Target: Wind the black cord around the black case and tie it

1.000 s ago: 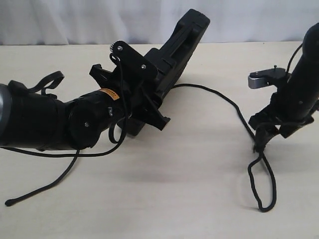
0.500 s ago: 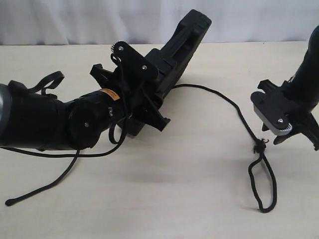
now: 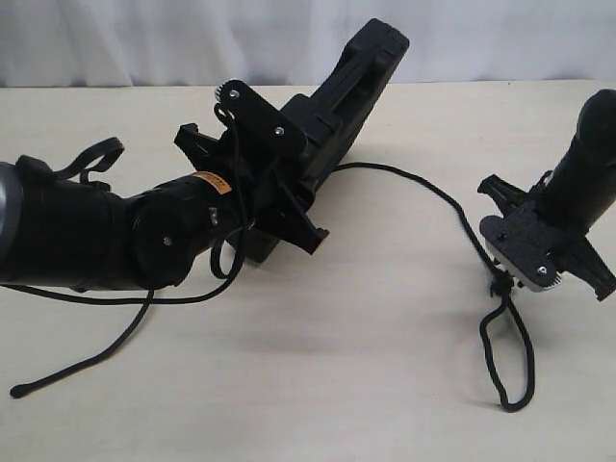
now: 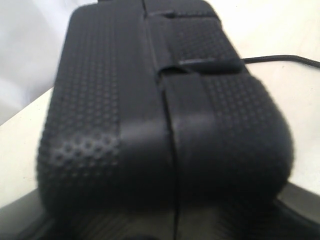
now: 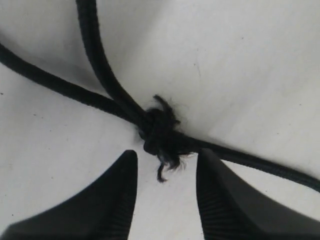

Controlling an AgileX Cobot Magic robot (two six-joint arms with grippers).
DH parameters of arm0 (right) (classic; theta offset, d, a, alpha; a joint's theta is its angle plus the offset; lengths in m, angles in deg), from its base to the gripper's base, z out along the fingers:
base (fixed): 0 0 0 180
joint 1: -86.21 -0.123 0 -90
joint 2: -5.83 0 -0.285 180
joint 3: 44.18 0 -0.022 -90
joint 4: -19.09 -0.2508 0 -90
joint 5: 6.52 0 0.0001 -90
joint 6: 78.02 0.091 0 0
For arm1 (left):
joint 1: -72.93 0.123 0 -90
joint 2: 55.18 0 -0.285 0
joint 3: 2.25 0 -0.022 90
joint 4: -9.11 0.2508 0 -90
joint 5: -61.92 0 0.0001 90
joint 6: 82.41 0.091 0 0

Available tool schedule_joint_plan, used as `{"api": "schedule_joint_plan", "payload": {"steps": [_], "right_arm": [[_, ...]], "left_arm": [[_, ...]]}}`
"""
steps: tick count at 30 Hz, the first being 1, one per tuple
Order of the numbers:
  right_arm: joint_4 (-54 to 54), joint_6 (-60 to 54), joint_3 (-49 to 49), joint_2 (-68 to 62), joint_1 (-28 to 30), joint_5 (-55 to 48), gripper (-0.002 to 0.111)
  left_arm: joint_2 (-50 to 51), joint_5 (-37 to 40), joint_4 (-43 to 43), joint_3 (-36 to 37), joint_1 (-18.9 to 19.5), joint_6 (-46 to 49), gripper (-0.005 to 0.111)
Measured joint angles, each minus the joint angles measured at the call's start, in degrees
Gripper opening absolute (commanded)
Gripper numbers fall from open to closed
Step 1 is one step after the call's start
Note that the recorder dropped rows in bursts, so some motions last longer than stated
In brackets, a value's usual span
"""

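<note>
The right gripper [image 5: 166, 156] has swung round and come back down to the table [image 3: 385, 385] since a second ago, and its jaws have narrowed. They now stand partly open with nothing between them. The frayed knot [image 5: 159, 131] of the black cord [image 3: 423, 183] lies just ahead of the fingertips, in line with the gap and not clamped. The loop [image 3: 510, 356] trails off to one side of the knot, and the long run leads away towards the black case [image 3: 361, 67]. The left gripper [image 3: 274, 183] holds that case by its near end, tilted up off the table. This looks like a fresh approach: the gripper probably needs to advance a little before closing on the knot, so wrapping has not yet begun.
</note>
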Motion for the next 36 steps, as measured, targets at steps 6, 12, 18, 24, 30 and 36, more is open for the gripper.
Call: {"api": "schedule_joint_plan", "payload": {"steps": [6, 12, 18, 24, 30, 36], "right_arm": [[4.13, 0.0, 3.68, 0.0, -1.83, 2.37, 0.037], [4.47, 0.0, 5.29, 0.0, -3.97, 8.84, 0.037], [3.92, 0.0, 5.29, -0.44, -3.97, 9.64, 0.037], [3.92, 0.0, 5.29, -1.33, -3.97, 8.5, 0.016], [-5.52, 5.43, 5.41, 0.46, -3.97, 4.06, 0.004], [-28.95, 11.69, 5.54, 6.28, -3.97, 3.33, 0.004]], "left_arm": [[0.0, 0.0, 0.0, 0.0, 0.0, 0.0, 0.0], [0.0, 0.04, 0.32, 0.0, 0.0, 0.0, 0.0], [0.0, 0.04, 0.37, 0.0, 0.0, 0.0, 0.0], [0.0, 0.04, 0.47, 0.0, 0.0, 0.0, 0.0], [0.0, 0.04, 0.47, 0.0, 0.0, 0.0, 0.0], [0.0, 0.04, 0.47, 0.0, 0.0, 0.0, 0.0]]}}
